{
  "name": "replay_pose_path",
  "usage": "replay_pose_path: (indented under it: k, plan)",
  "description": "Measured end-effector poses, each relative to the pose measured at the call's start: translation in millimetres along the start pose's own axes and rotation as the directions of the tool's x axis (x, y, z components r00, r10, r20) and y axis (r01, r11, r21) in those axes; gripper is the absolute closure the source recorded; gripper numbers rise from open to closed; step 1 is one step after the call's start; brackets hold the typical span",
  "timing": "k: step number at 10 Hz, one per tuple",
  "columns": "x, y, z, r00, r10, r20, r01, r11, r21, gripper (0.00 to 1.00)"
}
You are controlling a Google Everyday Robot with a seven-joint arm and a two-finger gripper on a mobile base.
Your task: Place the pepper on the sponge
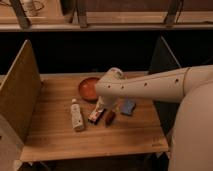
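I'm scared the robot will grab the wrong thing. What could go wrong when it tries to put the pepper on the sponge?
1. The gripper hangs low right by the packet, which lies close beside the pepper, so it might grab or shove the packet instead.
2. The sponge is small, so the pepper could roll off onto the table.
3. The bowl sits close behind the arm and might get bumped.
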Motion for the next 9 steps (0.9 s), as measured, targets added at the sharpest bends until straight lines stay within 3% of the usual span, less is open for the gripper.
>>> replay_pose_path:
  k: [2,4,7,9]
  plan:
    - [8,-20,20,0.997,0.069,-0.035,-0.068,0.997,0.036,0.35]
    - [5,-26,40,0.99,0.135,-0.042,-0.135,0.991,0.005,0.35]
    - [-8,-28,52,0.989,0.144,-0.016,-0.145,0.989,-0.041,0.35]
    - [-9,-29,53,0.99,0.14,-0.013,-0.141,0.989,-0.044,0.35]
